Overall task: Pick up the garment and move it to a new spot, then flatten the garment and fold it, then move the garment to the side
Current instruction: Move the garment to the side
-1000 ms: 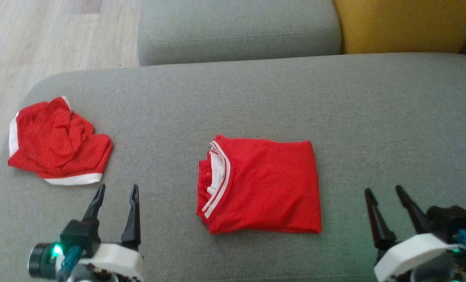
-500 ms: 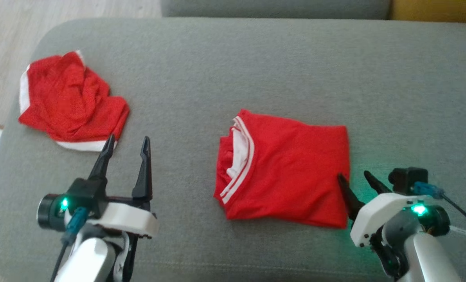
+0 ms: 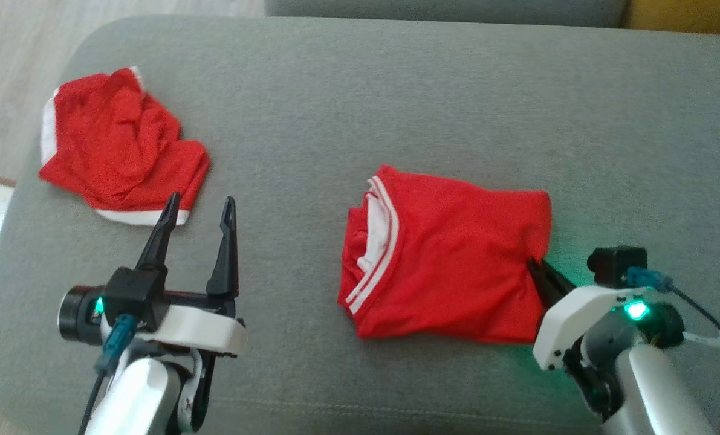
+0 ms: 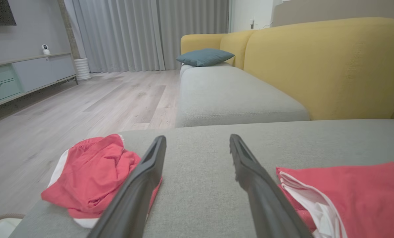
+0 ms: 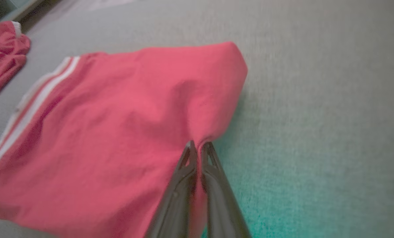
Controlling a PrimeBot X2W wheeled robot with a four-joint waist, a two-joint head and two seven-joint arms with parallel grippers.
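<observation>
The right gripper has its two long dark fingers pressed together on one edge of the folded garment — a smooth red jersey folded into a rough rectangle, with its white-striped collar at the end farthest from those fingers. Where the tips pinch, the fabric puckers into a small peak and soft creases fan away from it. The corner just beyond the fingertips is rounded. The garment lies on the grey seat cushion, a coarse weave with rounded corners, tinted green by a light close beside the fingers.

The left gripper holds nothing: its tapered fingers are spread wide over bare grey weave. Just off its left fingertip sits a crumpled red cloth of mesh-like texture with white trim, bunched into loose ridges. The folded garment's collar end lies to the right of its right finger, apart from it. Far ahead of these fingers are a yellow backrest — matte and blocky — a blue pillow and a pale plank floor.
</observation>
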